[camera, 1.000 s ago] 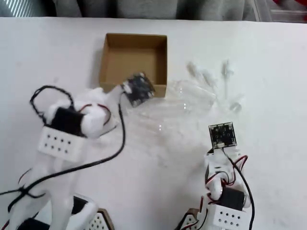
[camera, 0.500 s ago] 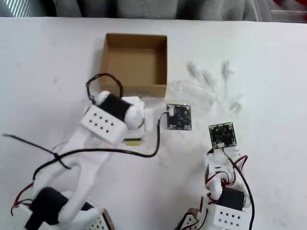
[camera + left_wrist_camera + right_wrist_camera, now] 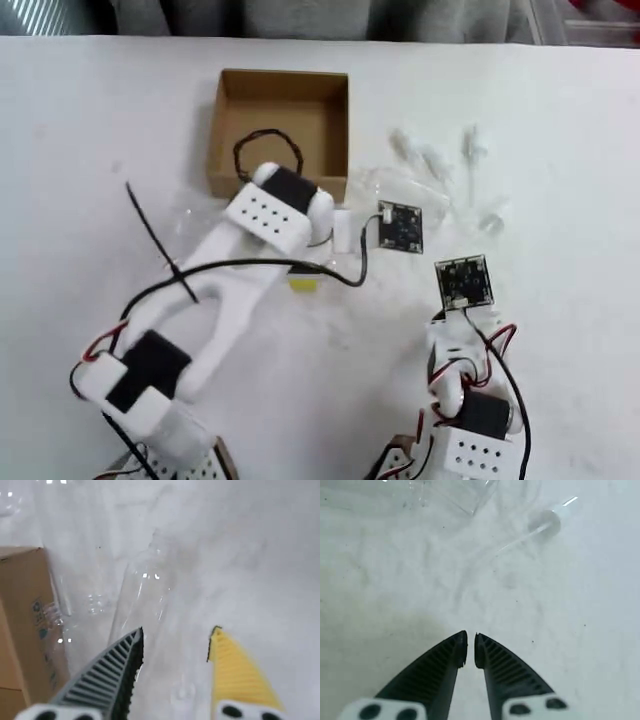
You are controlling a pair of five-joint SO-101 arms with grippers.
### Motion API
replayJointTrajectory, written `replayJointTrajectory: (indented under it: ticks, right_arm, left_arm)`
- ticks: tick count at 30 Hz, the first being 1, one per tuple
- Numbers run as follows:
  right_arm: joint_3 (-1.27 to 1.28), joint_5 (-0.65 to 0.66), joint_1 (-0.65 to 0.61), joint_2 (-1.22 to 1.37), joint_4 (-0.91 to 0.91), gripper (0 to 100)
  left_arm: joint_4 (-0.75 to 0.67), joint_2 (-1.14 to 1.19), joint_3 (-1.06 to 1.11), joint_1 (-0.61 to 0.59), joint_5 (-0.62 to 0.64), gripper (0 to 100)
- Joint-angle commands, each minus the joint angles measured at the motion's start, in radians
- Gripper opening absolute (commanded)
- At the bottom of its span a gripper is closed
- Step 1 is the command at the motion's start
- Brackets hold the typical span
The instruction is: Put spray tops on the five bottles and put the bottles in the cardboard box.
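Note:
A clear bottle point(image 3: 144, 597) lies on the white table just ahead of my left gripper point(image 3: 177, 630), which is open, its dark finger over the bottle's base and its yellow finger beside it. More clear bottles point(image 3: 405, 190) lie right of the cardboard box point(image 3: 280, 125), whose side point(image 3: 22, 630) is close to my left gripper. Spray tops point(image 3: 415, 150) lie behind the bottles. My right gripper point(image 3: 470, 647) is shut and holds nothing, low over the table. A spray top point(image 3: 545, 522) with its thin tube lies ahead of it, beside a bottle's edge point(image 3: 462, 495).
The left arm point(image 3: 270, 215) stretches from the front left across the table's middle, its black cable looping near the box's front wall. The right arm point(image 3: 465, 400) stands at the front right. Bare table lies left of the box and at far right.
The left arm has swung right from the box's front corner to the bottles and stretched out farther. The right arm has not moved.

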Motion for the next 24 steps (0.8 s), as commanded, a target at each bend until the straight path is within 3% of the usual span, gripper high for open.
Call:
replayJointTrajectory:
  ticks: [1, 24]
  right_arm:
    - [0.009, 0.012, 0.007, -0.002, 0.015, 1.8]
    - [0.009, 0.014, 0.004, -0.004, 0.015, 1.8]
  left_arm:
    - [-0.034, 0.015, -0.058, 0.016, 0.0, 26]
    - [-0.186, 0.171, -0.051, 0.03, -0.008, 28]
